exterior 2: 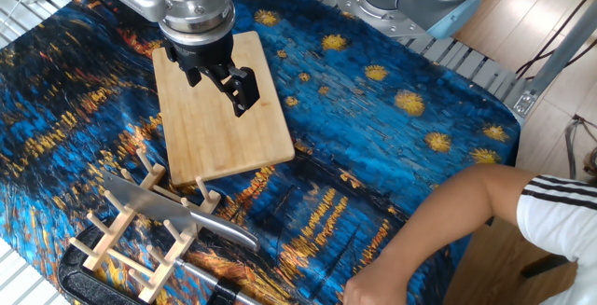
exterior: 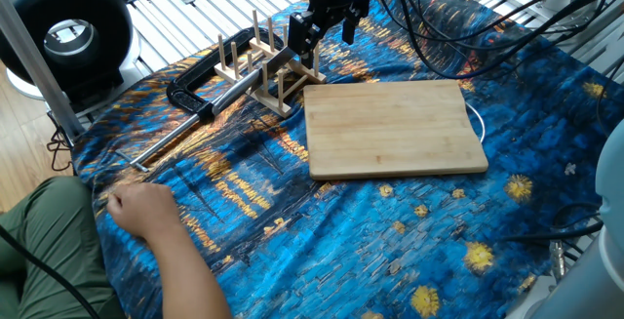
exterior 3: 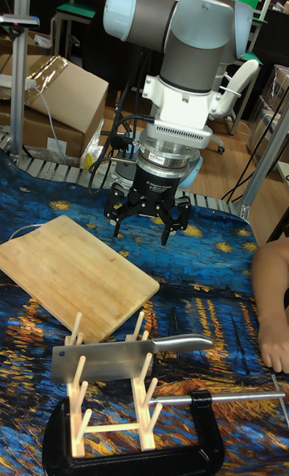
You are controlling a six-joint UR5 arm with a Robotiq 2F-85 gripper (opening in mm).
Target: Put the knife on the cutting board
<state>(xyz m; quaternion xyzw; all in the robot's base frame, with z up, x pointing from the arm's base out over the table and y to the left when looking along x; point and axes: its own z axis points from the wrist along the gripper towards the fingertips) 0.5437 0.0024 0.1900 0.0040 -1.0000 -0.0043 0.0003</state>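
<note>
The knife [exterior 3: 108, 360], a silver cleaver, rests on edge in the wooden peg rack [exterior 3: 112, 400], its handle pointing right; it also shows as the knife [exterior 2: 149, 202] and the knife [exterior: 273, 62]. The bamboo cutting board [exterior: 395, 129] lies flat on the blue cloth with nothing on it, seen too as the cutting board [exterior 2: 210, 123] and the cutting board [exterior 3: 72, 279]. My gripper [exterior 3: 144, 231] hangs open and holds nothing, above the board. The gripper [exterior 2: 221, 86] appears over the board's edge.
A black clamp [exterior: 195, 98] with a long metal bar lies beside the rack. A person's hand [exterior: 146, 207] and arm [exterior 2: 448, 221] rest on the cloth's near edge. A black fan [exterior: 63, 31] stands off the table corner. Cables trail behind the arm.
</note>
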